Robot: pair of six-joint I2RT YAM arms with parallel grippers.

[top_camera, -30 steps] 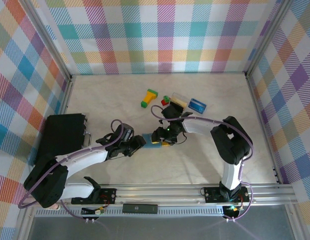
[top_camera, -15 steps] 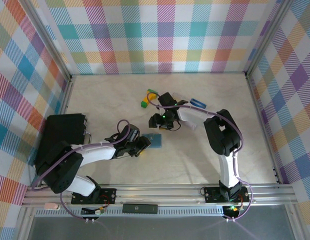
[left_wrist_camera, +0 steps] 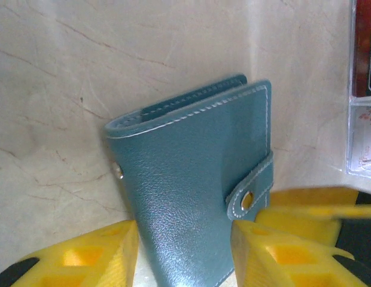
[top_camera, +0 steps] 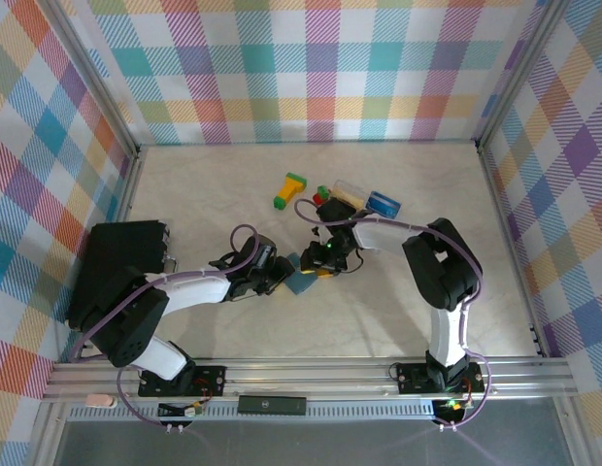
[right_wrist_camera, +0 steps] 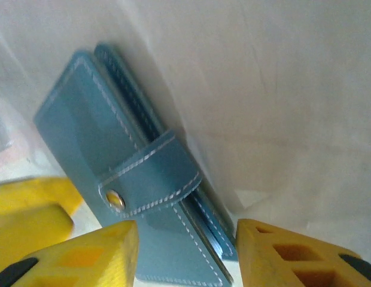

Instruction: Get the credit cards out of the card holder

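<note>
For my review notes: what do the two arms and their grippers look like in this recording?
The left arm and right arm have white links with black joints, and a looping purple-grey cable runs along each. The left gripper and right gripper carry chunky yellow plastic fingers with recessed pockets and black bases.

Yellow-green block (top_camera: 290, 189), red cube (top_camera: 319, 198) at back; black case (top_camera: 117, 260) left.
</note>
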